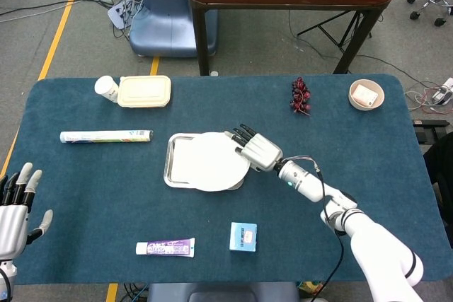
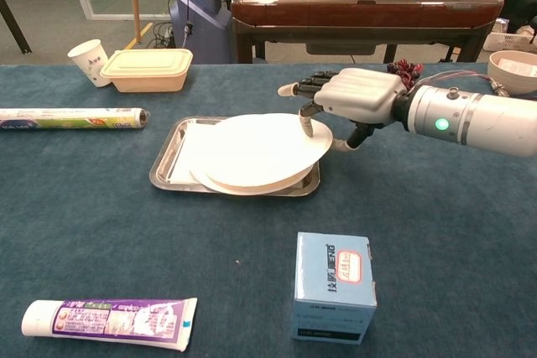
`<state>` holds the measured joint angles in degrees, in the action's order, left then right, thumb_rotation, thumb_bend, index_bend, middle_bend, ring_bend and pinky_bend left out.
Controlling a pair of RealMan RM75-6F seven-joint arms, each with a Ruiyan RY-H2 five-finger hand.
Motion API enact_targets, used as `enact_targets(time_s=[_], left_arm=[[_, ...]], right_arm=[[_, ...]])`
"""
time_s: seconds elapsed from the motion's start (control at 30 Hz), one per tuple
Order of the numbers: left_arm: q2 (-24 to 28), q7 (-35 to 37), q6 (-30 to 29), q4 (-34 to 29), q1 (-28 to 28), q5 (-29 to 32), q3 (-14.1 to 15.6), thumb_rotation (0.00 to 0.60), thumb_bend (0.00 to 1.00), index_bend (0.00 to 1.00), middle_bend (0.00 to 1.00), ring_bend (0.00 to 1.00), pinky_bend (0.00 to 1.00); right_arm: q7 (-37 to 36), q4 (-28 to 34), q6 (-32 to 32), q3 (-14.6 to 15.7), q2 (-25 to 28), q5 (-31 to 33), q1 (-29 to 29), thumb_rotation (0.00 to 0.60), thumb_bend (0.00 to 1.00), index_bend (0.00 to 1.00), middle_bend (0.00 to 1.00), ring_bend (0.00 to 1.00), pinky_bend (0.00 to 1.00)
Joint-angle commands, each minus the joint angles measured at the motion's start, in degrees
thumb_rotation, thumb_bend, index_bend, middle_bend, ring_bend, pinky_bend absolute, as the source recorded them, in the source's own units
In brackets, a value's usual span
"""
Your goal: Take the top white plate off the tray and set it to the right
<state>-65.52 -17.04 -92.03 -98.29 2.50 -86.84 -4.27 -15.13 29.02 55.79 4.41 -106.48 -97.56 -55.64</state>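
Note:
A round white plate [image 1: 211, 163] [image 2: 256, 150] lies over the steel tray [image 1: 168, 164] [image 2: 165, 161] at mid-table, its right edge raised off the tray. My right hand [image 1: 256, 149] [image 2: 357, 96] is at that right edge. It pinches the rim, with a finger pressing on top and the thumb underneath, while the other fingers reach out over the plate. Another white plate [image 2: 191, 153] shows beneath it in the tray. My left hand [image 1: 14, 206] hangs at the table's near left corner, fingers spread and holding nothing.
A blue box [image 1: 243, 236] [image 2: 333, 287] and a toothpaste tube [image 1: 165, 247] [image 2: 109, 321] lie near the front edge. A foil roll [image 1: 106, 136], a lidded container [image 1: 144, 91] and a cup [image 1: 106, 88] sit at the back left. Grapes [image 1: 300, 96] and a bowl [image 1: 366, 94] are at the back right.

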Motion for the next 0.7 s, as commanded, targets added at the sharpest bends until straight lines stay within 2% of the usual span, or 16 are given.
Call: enact_targets(time_s=[0.03, 0.43, 0.7], left_arm=[[-0.04, -0.03, 0.15, 0.06, 0.06, 0.01, 0.03, 0.6, 0.32, 0.0, 0.0, 0.0, 0.0], [-0.24, -0.46, 0.39, 0.03, 0.16, 0.0, 0.12, 0.6, 0.32, 0.0, 0.0, 0.0, 0.0], [-0.32, -0.55, 0.34, -0.12, 0.19, -0.39, 0.25, 0.6, 0.32, 0.0, 0.0, 0.0, 0.0]], right_arm=[[-0.1, 0.08, 0.21, -0.09, -0.06, 0.07, 0.0, 0.6, 0.57, 0.42, 0.01, 0.0, 0.0], [0.65, 0.66, 1.79, -0.35, 0.31, 0.13, 0.27, 0.6, 0.6, 0.45, 0.01, 0.0, 0.0], [2.04, 2.64, 3.41, -0.82, 1.38, 0.33, 0.72, 0.6, 0.62, 0.56, 0.04, 0.0, 0.0]])
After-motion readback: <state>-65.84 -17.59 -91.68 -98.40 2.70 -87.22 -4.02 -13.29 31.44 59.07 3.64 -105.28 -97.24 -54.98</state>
